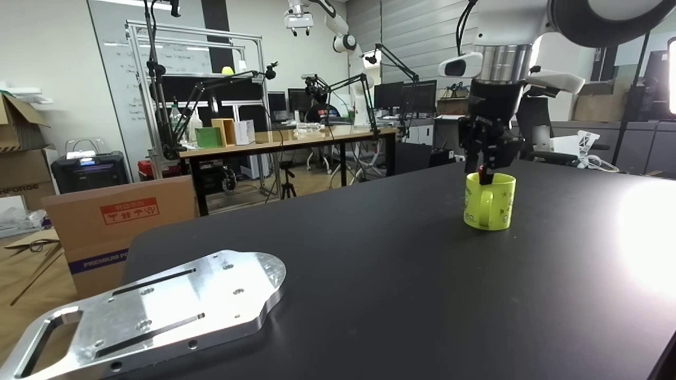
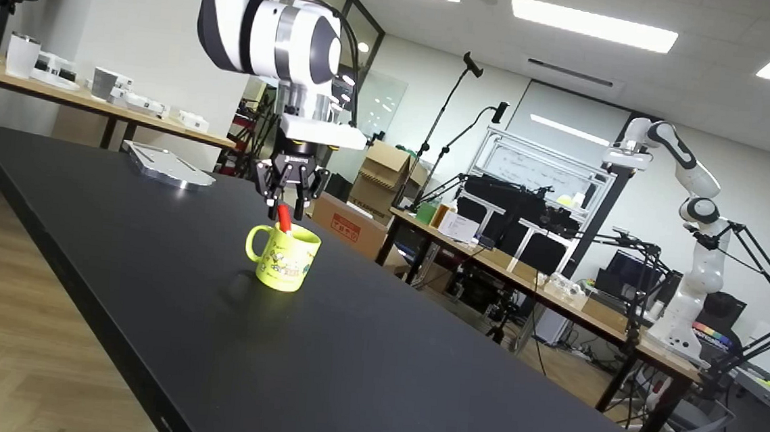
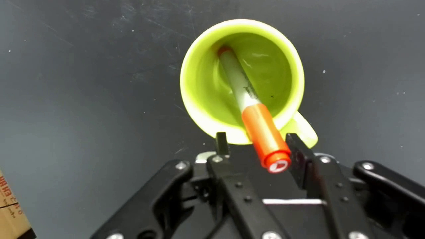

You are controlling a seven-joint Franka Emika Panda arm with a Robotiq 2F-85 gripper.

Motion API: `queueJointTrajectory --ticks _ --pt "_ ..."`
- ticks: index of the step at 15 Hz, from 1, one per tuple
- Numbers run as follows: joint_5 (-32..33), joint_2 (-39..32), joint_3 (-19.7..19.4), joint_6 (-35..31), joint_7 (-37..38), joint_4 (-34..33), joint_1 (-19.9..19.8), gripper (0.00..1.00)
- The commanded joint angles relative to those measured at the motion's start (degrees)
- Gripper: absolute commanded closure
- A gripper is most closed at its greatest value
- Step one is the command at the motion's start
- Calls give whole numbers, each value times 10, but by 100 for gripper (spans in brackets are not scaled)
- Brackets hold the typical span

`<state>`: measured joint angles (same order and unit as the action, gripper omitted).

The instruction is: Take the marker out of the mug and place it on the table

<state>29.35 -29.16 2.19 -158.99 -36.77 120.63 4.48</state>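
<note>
A lime-green mug with printed drawings stands upright on the black table [image 1: 369,285]. It shows in both exterior views [image 1: 501,206] [image 2: 286,267] and in the wrist view [image 3: 187,79]. A marker with a grey-white barrel and orange-red cap [image 3: 262,129] leans inside the mug, cap end up and resting over the rim near the handle; the cap shows in an exterior view [image 2: 284,218]. My gripper [image 3: 258,140] is open above the mug rim. Its fingers stand on either side of the marker's cap, with a visible gap on the left; whether the right finger touches it, I cannot tell.
A silver metal plate with slots [image 1: 211,301] lies on the table, away from the mug; it also shows in an exterior view [image 2: 168,167]. A cardboard box [image 1: 121,232] stands beyond the table edge.
</note>
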Motion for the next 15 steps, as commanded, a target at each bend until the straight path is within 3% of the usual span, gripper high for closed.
queueJointTrajectory --ticks 1,4,6,15 --pt "7 -3 -10 -5 30 -5 10 81" --pt "-12 6 -1 21 29 -2 1 98" --pt "-29 21 5 42 25 3 -7 95" --pt "-105 173 13 149 28 45 -31 95"
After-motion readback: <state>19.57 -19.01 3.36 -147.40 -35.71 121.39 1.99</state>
